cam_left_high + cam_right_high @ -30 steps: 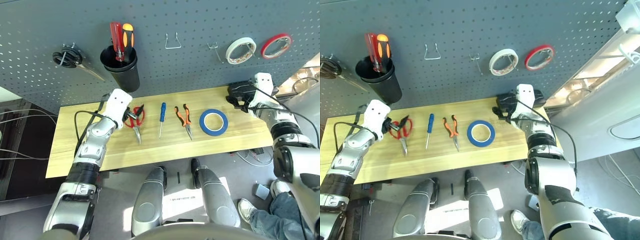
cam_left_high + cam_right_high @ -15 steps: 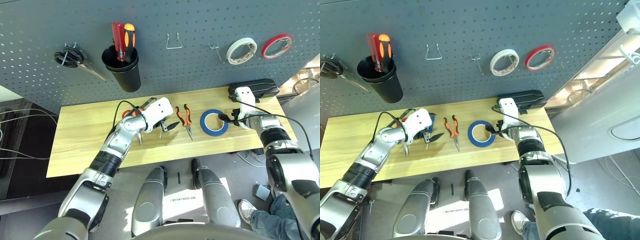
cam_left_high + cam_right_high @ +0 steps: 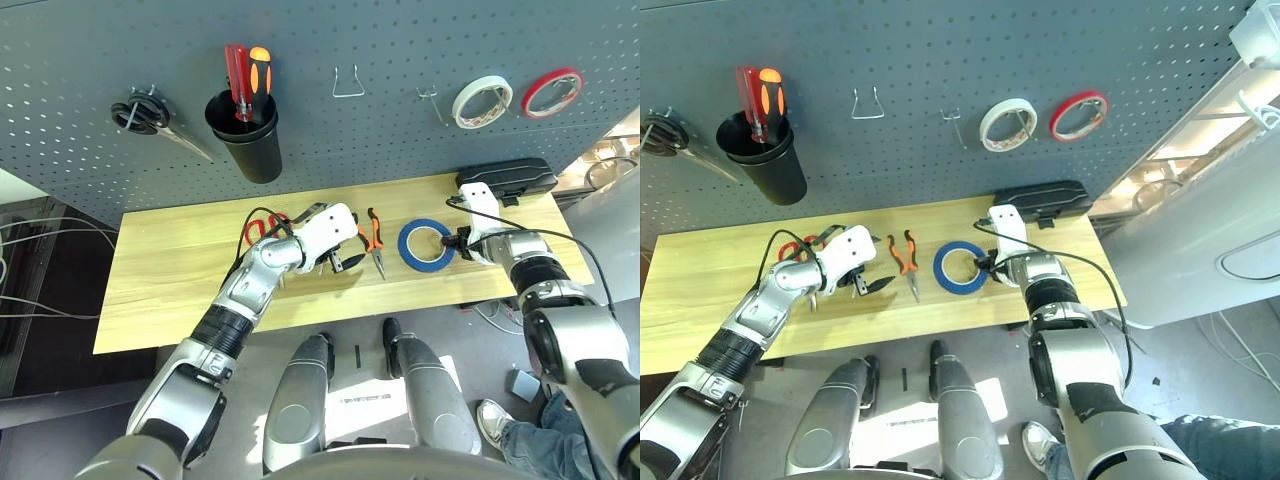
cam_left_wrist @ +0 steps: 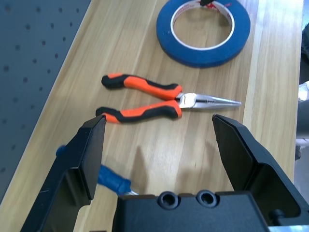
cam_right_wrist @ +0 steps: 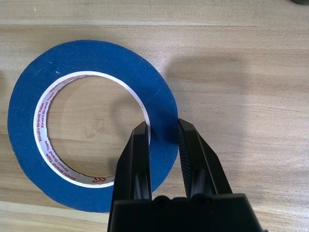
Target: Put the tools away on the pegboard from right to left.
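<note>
Blue tape roll [image 5: 91,125] flat on wooden table [image 5: 251,87], pinched by right tool [image 5: 163,133]

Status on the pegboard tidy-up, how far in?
Nothing hung yet. In hand: the right gripper is shut on the wall of the blue tape roll, which lies flat on the wooden table. Left: orange-and-black-handled pliers, under the open left gripper, slim blue-handled screwdriver and red-handled scissors.
</note>
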